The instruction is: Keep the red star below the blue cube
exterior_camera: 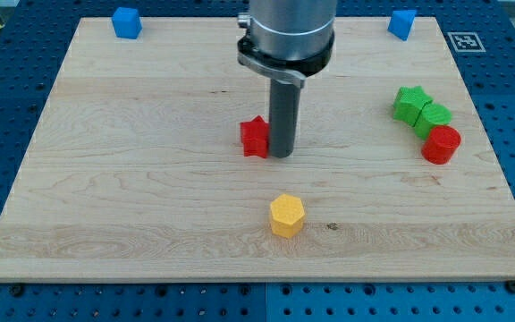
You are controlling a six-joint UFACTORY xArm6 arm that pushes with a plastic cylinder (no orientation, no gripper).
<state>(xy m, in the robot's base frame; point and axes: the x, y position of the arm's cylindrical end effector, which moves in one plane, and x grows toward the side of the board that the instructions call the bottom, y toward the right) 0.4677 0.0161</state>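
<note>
The red star [254, 136] lies near the middle of the wooden board [132, 179]. My tip [281, 156] stands right against the star's right side, touching or nearly touching it. A blue cube [127, 22] sits at the view's top left corner of the board. A second blue block [401, 24] sits at the view's top right. The red star is lower in the view than both blue blocks.
A yellow hexagonal block [287, 216] lies below my tip toward the view's bottom. At the view's right, a green star [410, 103], a green block [433, 117] and a red cylinder [441, 144] cluster together.
</note>
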